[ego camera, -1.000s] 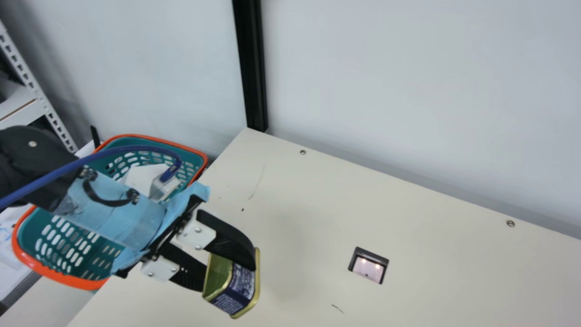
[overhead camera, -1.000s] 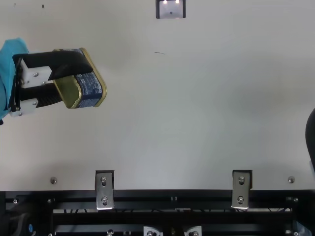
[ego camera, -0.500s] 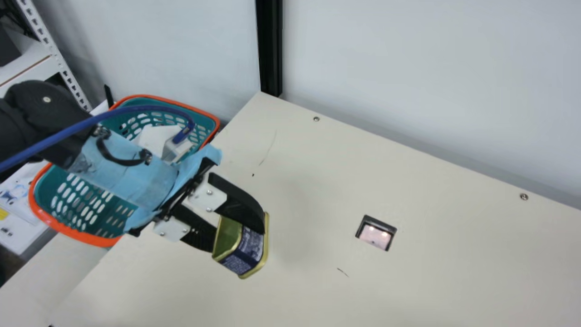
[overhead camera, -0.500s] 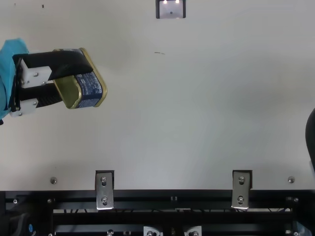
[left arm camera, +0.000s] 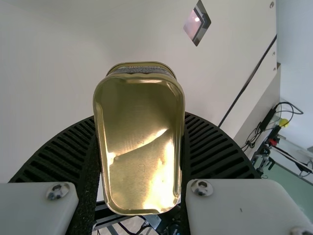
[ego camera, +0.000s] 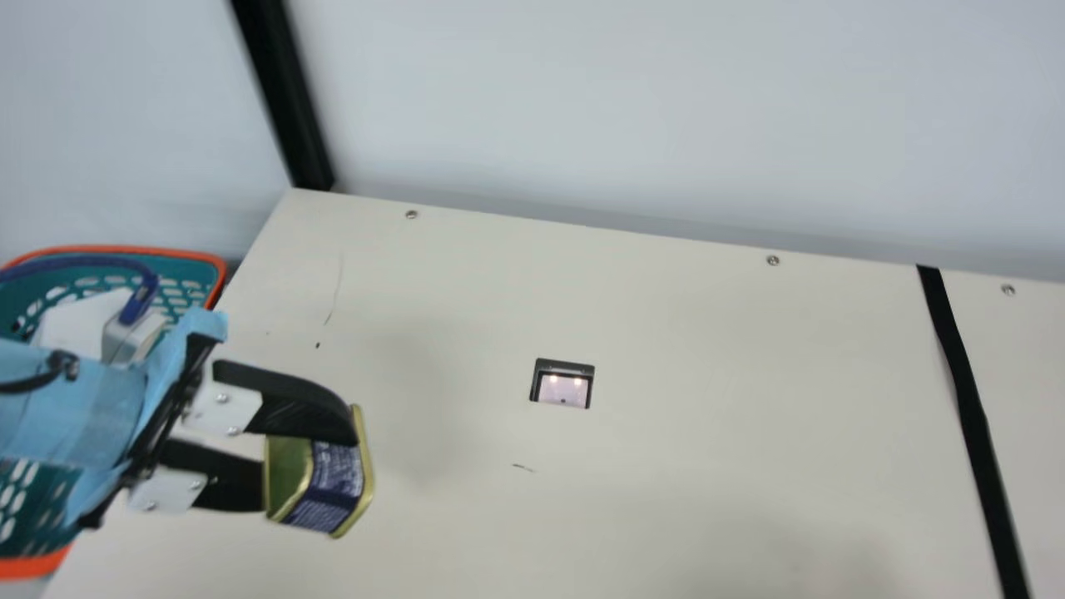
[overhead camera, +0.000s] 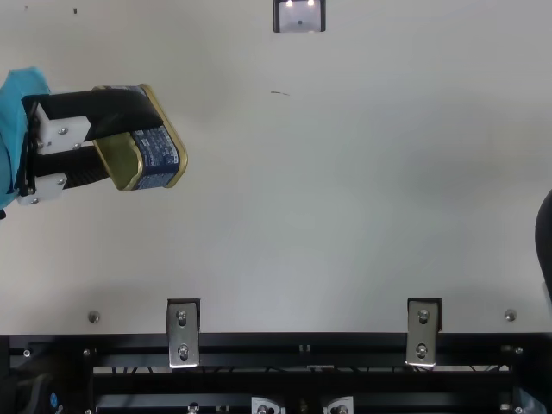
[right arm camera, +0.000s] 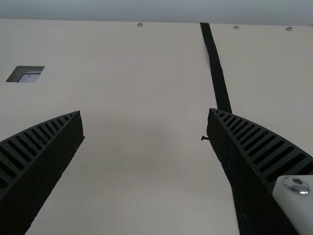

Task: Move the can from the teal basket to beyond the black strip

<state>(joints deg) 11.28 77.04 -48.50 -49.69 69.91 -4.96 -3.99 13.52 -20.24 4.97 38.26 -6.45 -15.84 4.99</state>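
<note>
Main view: can in my grip, strip to cross.
My left gripper pinches it over the table, beside the teal basket, well apart from the black strip; my right gripper is spread. Next, likely, a handover rightward.

Can: gold metal, rounded corners, dark blue label with pale print; tilted on its side, gripped between the left claw's two fingers.
Teal basket: slotted walls, orange rim; beside the surface, at the main view's left, partly hidden.
Black strip: narrow, flat, running from the surface's far edge, well apart from the can.
</note>
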